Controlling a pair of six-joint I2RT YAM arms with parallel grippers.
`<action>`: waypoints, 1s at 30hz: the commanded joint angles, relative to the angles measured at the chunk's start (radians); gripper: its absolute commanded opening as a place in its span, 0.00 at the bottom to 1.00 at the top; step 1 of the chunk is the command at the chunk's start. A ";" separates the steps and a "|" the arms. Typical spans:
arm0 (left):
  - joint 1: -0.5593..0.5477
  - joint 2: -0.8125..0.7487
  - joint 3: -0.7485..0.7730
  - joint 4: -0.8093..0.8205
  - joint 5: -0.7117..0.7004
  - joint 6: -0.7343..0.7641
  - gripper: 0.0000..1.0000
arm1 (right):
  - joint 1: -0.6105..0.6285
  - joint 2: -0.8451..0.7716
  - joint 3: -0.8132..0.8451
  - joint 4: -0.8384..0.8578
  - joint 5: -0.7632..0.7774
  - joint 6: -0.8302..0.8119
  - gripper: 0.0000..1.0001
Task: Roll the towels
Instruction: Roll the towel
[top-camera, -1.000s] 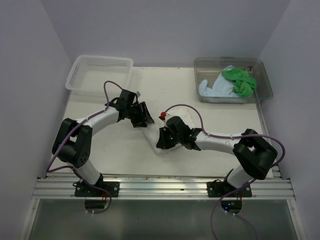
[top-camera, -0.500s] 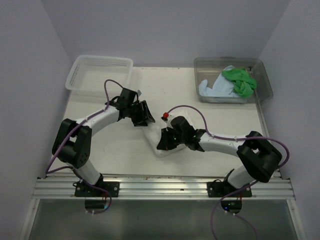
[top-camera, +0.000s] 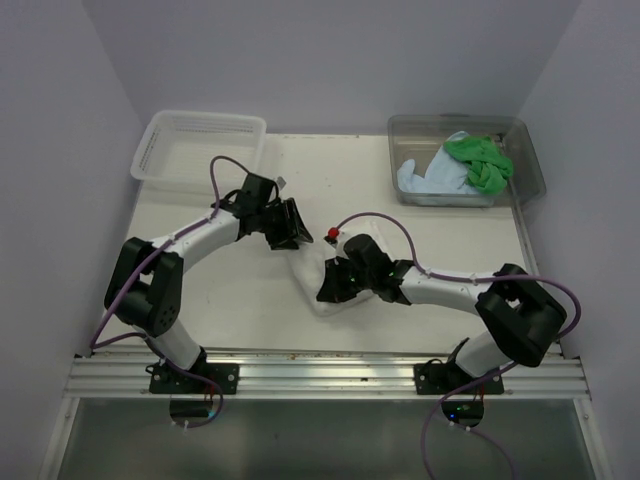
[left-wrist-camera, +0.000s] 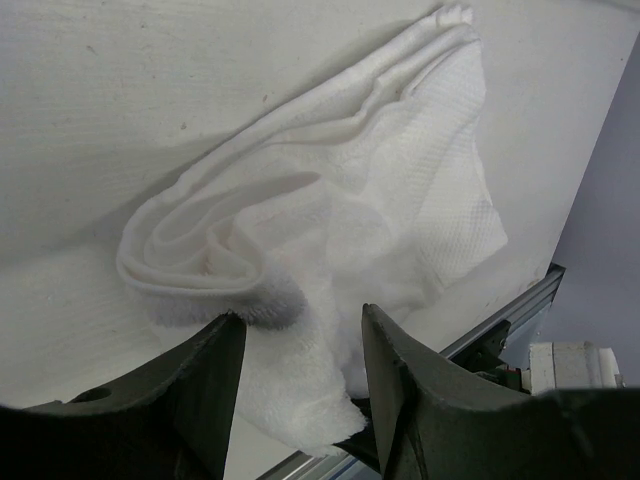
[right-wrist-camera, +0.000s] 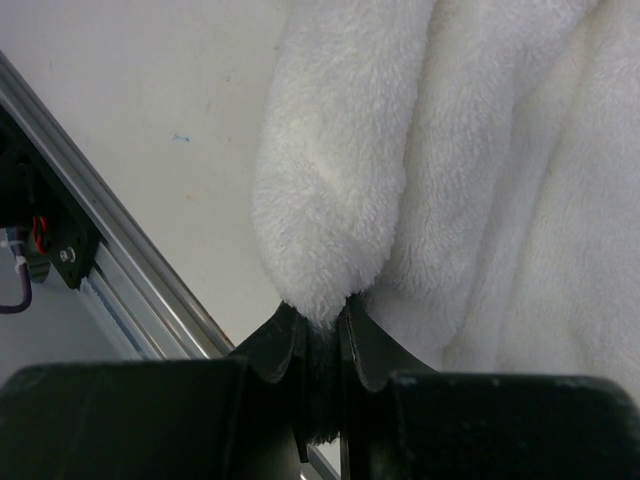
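Note:
The white towel (top-camera: 308, 272) lies bunched in folds mid-table between both grippers. My left gripper (top-camera: 290, 236) sits at its far end; in the left wrist view (left-wrist-camera: 297, 400) its jaws stand apart, with a loose flap of the towel (left-wrist-camera: 350, 190) between them. My right gripper (top-camera: 328, 288) is at the towel's near end; the right wrist view (right-wrist-camera: 322, 330) shows it pinched shut on a rounded fold of the towel (right-wrist-camera: 340, 160). The green towel (top-camera: 480, 160) and the light blue towel (top-camera: 425, 178) lie crumpled in the clear tub (top-camera: 530, 165) at the back right.
A white lattice basket (top-camera: 200, 150) stands at the back left. A metal rail (top-camera: 320, 375) runs along the table's near edge, close below the towel. Walls close in the table on the left, back and right.
My right gripper has shifted slightly right and nearer with the towel fold in it. My left gripper has edged slightly away and right. The towel is drawn out a little between them.

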 joint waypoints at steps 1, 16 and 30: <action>-0.013 -0.018 0.065 0.037 0.017 0.002 0.53 | -0.005 -0.035 -0.021 -0.042 -0.019 -0.013 0.00; -0.040 0.133 0.081 0.095 0.011 -0.007 0.53 | -0.013 -0.055 -0.032 -0.060 0.024 -0.023 0.00; -0.041 0.272 0.065 0.045 -0.070 -0.040 0.49 | 0.052 -0.168 -0.015 -0.265 0.299 -0.030 0.51</action>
